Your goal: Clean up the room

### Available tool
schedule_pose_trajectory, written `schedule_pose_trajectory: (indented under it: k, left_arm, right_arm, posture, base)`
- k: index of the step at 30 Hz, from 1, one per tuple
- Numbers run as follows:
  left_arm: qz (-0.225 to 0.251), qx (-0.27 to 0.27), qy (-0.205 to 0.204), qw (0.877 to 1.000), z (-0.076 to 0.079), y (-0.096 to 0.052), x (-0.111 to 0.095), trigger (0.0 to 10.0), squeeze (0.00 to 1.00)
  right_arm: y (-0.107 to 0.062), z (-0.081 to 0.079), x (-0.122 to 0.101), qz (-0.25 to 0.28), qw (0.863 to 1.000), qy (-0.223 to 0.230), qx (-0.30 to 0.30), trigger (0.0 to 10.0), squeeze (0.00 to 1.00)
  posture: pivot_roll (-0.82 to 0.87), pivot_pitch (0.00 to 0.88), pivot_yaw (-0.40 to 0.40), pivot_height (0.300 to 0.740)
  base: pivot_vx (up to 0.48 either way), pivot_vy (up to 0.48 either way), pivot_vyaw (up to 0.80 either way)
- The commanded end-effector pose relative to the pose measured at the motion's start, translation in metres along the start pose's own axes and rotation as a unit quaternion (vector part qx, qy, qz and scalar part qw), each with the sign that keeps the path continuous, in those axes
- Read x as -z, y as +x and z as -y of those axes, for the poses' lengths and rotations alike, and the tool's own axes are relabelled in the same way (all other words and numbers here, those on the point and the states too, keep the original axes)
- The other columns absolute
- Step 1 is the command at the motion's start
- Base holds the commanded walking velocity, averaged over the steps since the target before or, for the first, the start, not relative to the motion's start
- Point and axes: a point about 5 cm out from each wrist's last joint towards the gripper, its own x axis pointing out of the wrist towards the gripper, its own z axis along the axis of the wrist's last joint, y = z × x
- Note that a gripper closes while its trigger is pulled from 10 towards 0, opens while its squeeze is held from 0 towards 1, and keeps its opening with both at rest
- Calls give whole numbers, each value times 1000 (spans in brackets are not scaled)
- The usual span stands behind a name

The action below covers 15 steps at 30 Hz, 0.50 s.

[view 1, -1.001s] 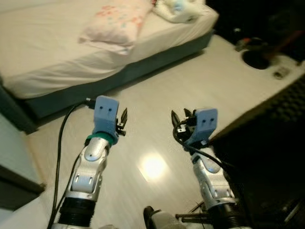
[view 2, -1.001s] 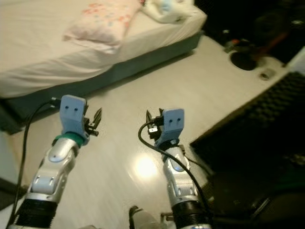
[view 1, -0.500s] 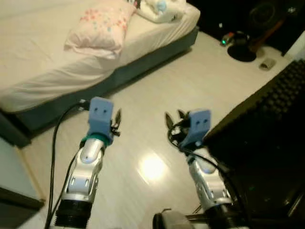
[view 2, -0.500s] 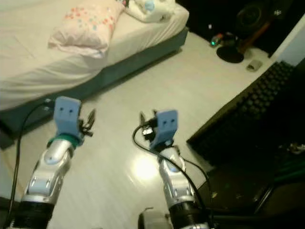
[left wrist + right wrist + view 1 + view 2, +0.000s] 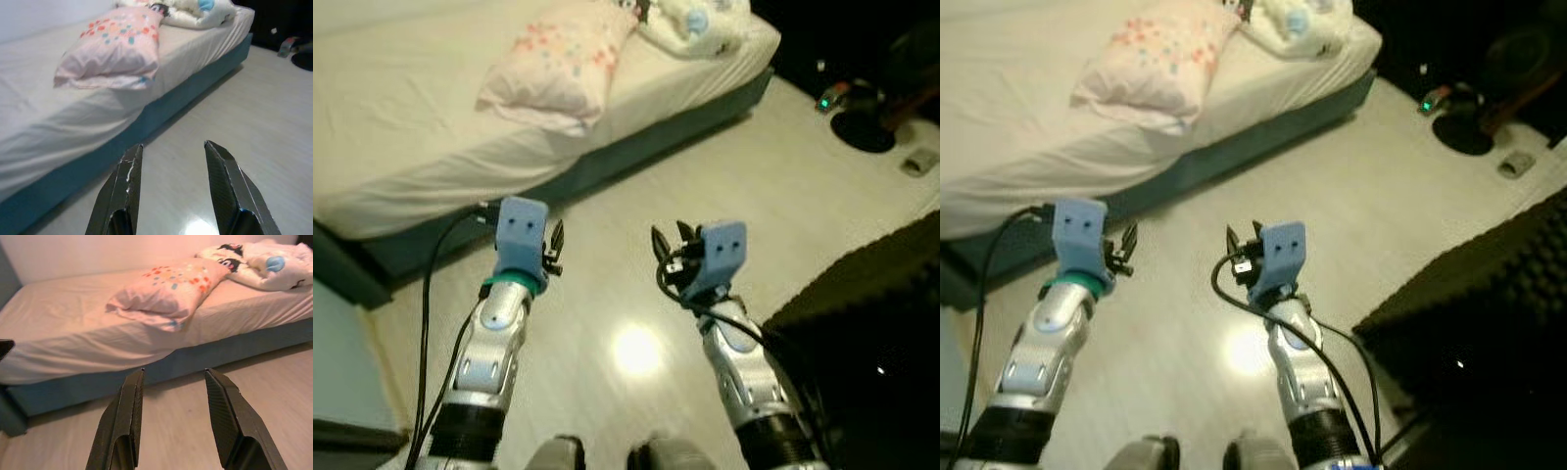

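Both arms are held forward over the pale floor (image 5: 773, 196), the left gripper (image 5: 555, 247) and right gripper (image 5: 668, 245) spread and empty, ready to pick. The flowered pillow (image 5: 563, 59) lies on the bed (image 5: 401, 127); beyond it sits crumpled bedding (image 5: 700, 22), perhaps a blanket.

We find no legible text, label, brand, number or sign. Pillow (image 5: 112, 51) on bed (image 5: 44, 122) carries coloured print, no lettering. Bundled bedding (image 5: 259, 262) at bed's far corner shows cartoon figures only.
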Motion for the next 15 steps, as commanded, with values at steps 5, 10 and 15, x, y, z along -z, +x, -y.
schedule_pose_trajectory:
  k: [5, 10, 15]
  left_arm:
    - [-4, 7, 1, 1000, 5, -1, 3, 10000, 0]
    - [-1, 9, 3, 1000, 6, -1, 2, 10000, 0]
    - [0, 11, 4, 1000, 6, -1, 2, 10000, 0]
  right_arm:
    - [-4, 5, 5, -9, 1000, 1, 11, 10000, 0]
    - [-4, 7, 5, -10, 1000, 0, 13, 10000, 0]
    - [-4, 7, 4, -9, 1000, 0, 14, 10000, 0]
  posture:
    - [-40, 83, 10, 740]
    - [-40, 83, 9, 740]
    - [-40, 82, 9, 740]
  base:
    - [480, 0, 0]
    - [384, 0, 0]
    - [413, 0, 0]
